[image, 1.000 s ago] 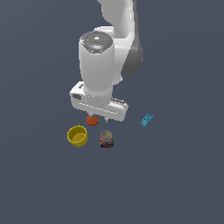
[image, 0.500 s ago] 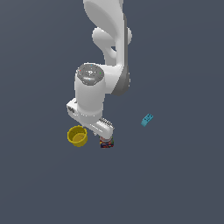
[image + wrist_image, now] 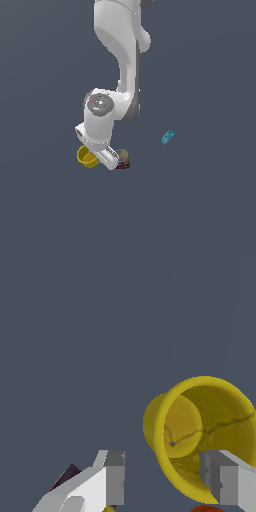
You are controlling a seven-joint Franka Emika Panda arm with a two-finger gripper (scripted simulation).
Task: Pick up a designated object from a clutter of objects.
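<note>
Hand (image 3: 162,481) spread, grasping nothing, low over yellow cup (image 3: 202,436). Cup upright on floor, just beside dark can (image 3: 122,160). One finger (image 3: 225,481) over near rim; descend straddling wall, clearing can, then clench.

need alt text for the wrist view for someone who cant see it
A yellow cup seen from above, its hollow inside showing, fills the area near the open pincer. One grey fingertip overlaps the cup's rim; the other stands apart over the plain dark floor. Slivers of a dark can and an orange-red disc peek in.
</note>
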